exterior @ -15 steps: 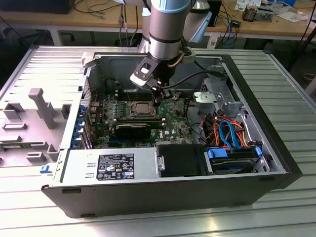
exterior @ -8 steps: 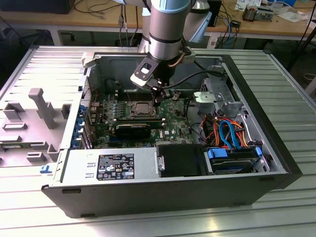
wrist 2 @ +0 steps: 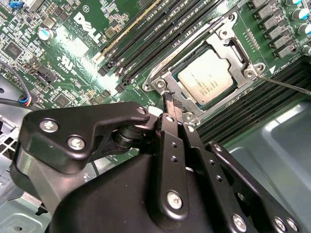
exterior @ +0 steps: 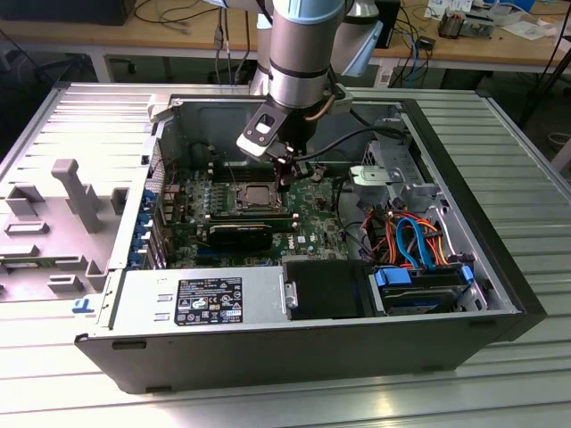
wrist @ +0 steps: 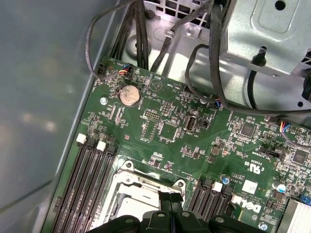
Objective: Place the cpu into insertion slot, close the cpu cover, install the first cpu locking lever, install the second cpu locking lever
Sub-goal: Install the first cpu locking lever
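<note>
Silver-grey and flat, the chip [wrist 2: 208,80] lies seated in the socket [exterior: 234,199] on the green board [wrist: 165,121], inside the open computer case [exterior: 268,352]. The case lies on its side on a ribbed metal table [exterior: 500,392]. The thin metal cover [wrist 2: 232,44] is down around the chip, and the chip's top shows through the cover's square window.

The arm [exterior: 303,45] reaches down into the case from above. Its black gripper [wrist 2: 172,102] hangs just beside the socket, at the edge facing the exterior view's right. In the second wrist view the fingertips [wrist 2: 167,98] point at the corner of the cover's frame, very near it, though I cannot tell whether they touch. The two fingers are pressed together, and I see nothing held between them. The first wrist view shows the same: the closed tips sit right at the frame's rim, with the chip just past them.

A thin metal rod [wrist 2: 286,86] runs out from one corner of the socket and crosses over the long black memory slots [wrist 2: 146,39]. More of these slots flank the socket on both sides. Farther along the board sits a round coin battery [wrist: 129,94], well apart from the gripper. Black cables [wrist: 146,29] trail down near it. In the exterior view, a bundle of orange and blue cables [exterior: 415,236] lies towards the exterior view's right.
</note>
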Tool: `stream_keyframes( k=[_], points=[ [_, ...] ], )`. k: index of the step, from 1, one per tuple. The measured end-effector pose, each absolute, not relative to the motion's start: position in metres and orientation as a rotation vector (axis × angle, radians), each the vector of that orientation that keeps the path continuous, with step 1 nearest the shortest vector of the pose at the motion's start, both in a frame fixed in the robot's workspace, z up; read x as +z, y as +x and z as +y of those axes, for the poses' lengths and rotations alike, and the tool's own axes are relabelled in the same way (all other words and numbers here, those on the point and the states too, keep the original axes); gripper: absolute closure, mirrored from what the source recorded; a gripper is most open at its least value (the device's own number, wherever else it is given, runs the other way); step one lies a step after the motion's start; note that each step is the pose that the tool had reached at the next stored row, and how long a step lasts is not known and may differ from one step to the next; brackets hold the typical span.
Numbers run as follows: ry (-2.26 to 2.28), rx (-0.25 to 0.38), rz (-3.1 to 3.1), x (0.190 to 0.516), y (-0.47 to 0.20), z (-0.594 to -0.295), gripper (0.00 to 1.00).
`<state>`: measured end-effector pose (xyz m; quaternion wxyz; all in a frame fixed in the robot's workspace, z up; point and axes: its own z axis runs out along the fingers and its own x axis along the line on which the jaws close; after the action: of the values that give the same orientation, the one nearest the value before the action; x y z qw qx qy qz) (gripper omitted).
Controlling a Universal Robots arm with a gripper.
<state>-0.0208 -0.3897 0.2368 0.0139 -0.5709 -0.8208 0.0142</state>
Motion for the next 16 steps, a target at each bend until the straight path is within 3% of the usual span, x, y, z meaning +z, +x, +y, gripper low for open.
stream_keyframes(
  k=[16],
  points=[
    [-1.746, 0.045, -2.578, 0.2368, -0.0209, -0.3897, 0.89]
  ],
)
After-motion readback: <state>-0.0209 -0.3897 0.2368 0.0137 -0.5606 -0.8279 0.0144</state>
